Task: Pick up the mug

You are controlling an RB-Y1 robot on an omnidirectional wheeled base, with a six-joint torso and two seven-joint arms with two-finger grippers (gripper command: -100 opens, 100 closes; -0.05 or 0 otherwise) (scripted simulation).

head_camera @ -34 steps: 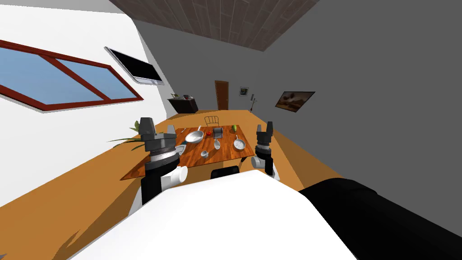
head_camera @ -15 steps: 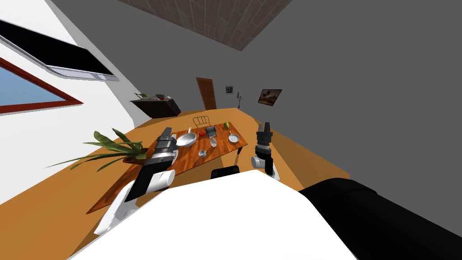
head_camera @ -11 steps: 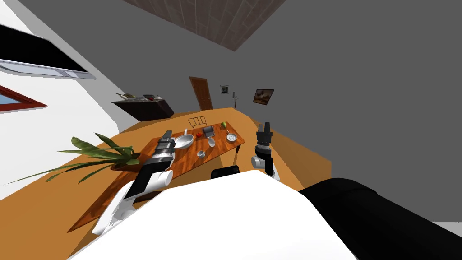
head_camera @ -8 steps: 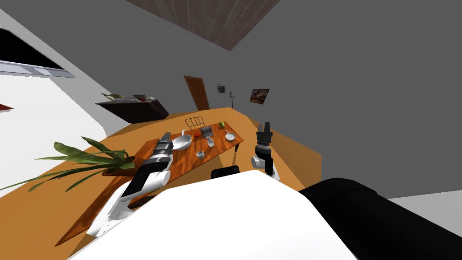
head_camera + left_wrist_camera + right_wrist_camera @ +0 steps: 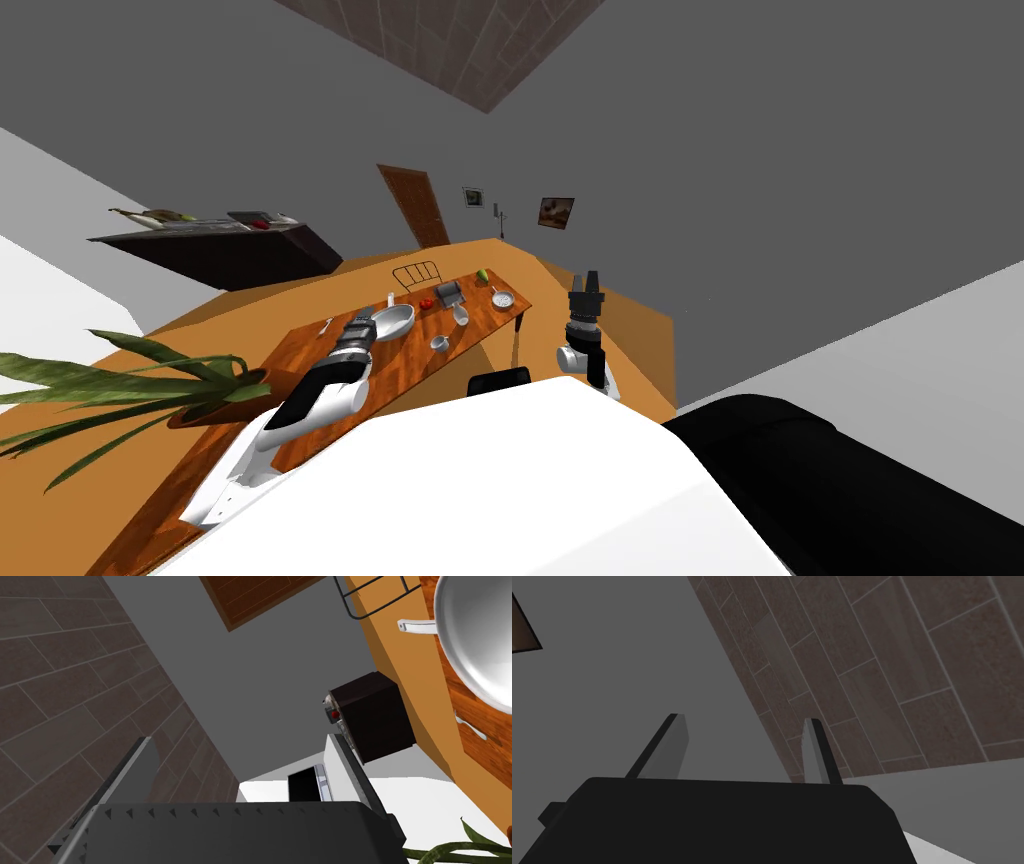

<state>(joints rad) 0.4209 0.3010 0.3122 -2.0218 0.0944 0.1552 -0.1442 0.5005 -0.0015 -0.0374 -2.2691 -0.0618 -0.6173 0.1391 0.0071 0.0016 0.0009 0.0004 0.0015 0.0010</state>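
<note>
The mug (image 5: 438,343) is small and light grey and stands upright near the middle of the brown wooden table (image 5: 300,420). My left gripper (image 5: 361,321) reaches out low over the table, to the left of the mug and right beside a big silver pan (image 5: 393,322). In the left wrist view its fingers (image 5: 135,771) are spread wide around nothing, and the left gripper (image 5: 245,776) is open with the pan's rim (image 5: 475,641) off to one side. My right gripper (image 5: 587,287) is held upright past the table's right edge, open (image 5: 742,748).
Further along the table are a white cup (image 5: 460,315), a dark grey toaster (image 5: 449,293), a red fruit (image 5: 426,304), a small pan (image 5: 502,299), a green fruit (image 5: 482,275) and a spoon (image 5: 325,326). A wire chair (image 5: 415,272) stands at the far end. A potted plant (image 5: 150,385) sits at the near left.
The whole head view has swung, so I have turned to the right. My left arm has stretched forward and down toward the pan. The right arm keeps its pose.
</note>
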